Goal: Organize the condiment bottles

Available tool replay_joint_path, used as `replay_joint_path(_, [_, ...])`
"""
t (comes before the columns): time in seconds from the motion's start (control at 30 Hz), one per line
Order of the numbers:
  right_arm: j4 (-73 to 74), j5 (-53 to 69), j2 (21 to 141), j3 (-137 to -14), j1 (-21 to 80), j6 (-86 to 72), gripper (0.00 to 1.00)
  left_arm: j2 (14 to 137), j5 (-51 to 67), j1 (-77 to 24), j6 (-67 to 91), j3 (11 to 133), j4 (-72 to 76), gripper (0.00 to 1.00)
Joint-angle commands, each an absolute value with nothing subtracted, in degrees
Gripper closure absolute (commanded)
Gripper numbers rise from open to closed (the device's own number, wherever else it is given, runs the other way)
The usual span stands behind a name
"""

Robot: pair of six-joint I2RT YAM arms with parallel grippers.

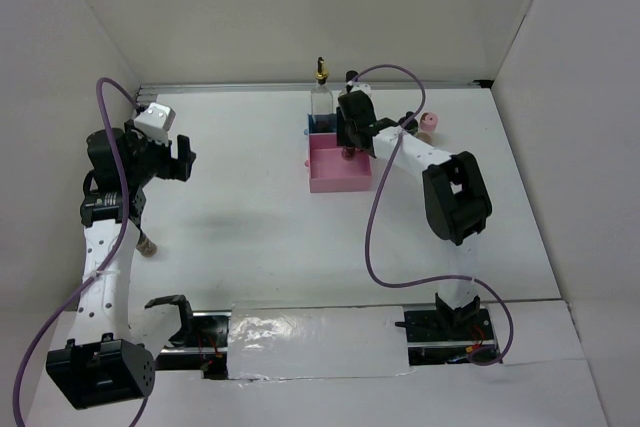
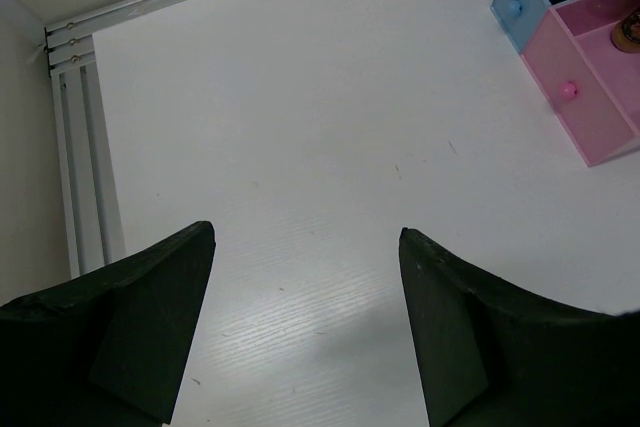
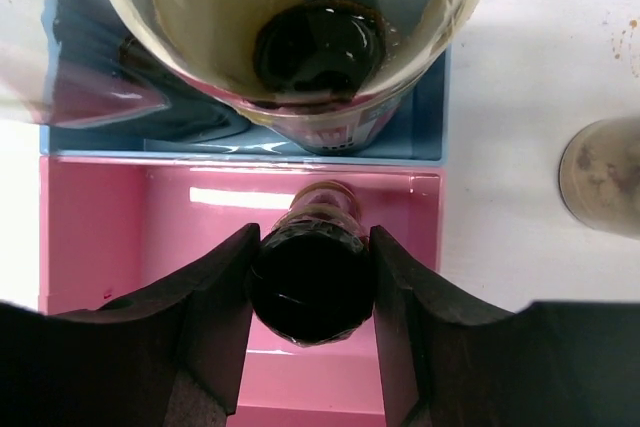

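My right gripper (image 3: 314, 235) is opening around a small dark-lidded spice jar (image 3: 310, 292) inside the pink tray (image 3: 120, 237), near its far right corner; I cannot tell whether the jar touches the floor. A tall clear glass bottle (image 3: 310, 47) stands in the blue tray (image 3: 435, 117) just beyond. In the top view the right gripper (image 1: 349, 147) is over the pink tray (image 1: 335, 179), and the gold-black pourer bottle (image 1: 321, 87) stands behind it. A pink-capped shaker (image 1: 428, 122) stands to the right. My left gripper (image 1: 183, 159) is open and empty at far left.
Another small jar (image 1: 148, 245) stands on the table beside the left arm. The left wrist view shows the open left gripper (image 2: 305, 232) over bare table, with the blue tray (image 2: 520, 7) and pink tray (image 2: 600, 117) far right. A blurred round jar (image 3: 605, 177) stands right of the trays.
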State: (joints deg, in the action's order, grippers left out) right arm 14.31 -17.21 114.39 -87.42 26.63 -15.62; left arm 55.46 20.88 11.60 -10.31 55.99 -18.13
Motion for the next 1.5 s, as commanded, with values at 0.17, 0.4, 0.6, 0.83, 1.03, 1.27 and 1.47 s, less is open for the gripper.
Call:
replay_joint_path(0.17, [12.22, -17.93, 113.47, -88.68, 26.54, -14.77, 0.11, 54.58, 21.88, 12.04, -10.02, 57.04, -15.21, 0.13])
replay_joint_path(0.4, [15.73, -15.91, 110.13, -90.00, 27.16, -13.45, 0.00, 56.68, 15.05, 12.13, -15.55, 63.51, -25.20, 0.04])
replay_joint_path(0.6, [21.44, -13.80, 105.30, -89.74, 28.03, -13.36, 0.00, 67.13, 0.46, 15.90, -21.89, 78.10, -50.82, 0.01])
replay_joint_path(0.83, [25.48, -12.13, 103.62, -88.42, 29.53, -14.41, 0.00, 69.61, 4.92, 28.98, -17.67, 76.94, -66.53, 0.01])
replay_joint_path(1.03, [26.54, -10.81, 103.54, -89.03, 32.60, -12.48, 0.00, 72.86, 11.77, 36.38, -13.89, 71.90, -65.75, 0.02])
replay_joint_path(1.27, [27.78, -10.99, 102.92, -89.04, 36.56, -10.81, 0.00, 72.86, 7.30, 38.84, -13.53, 64.34, -60.22, 0.01])
replay_joint_path(1.47, [26.90, -12.13, 100.64, -85.70, 37.79, -11.16, 0.00, 74.79, 8.97, 40.52, -13.62, 61.53, -56.61, 0.01])
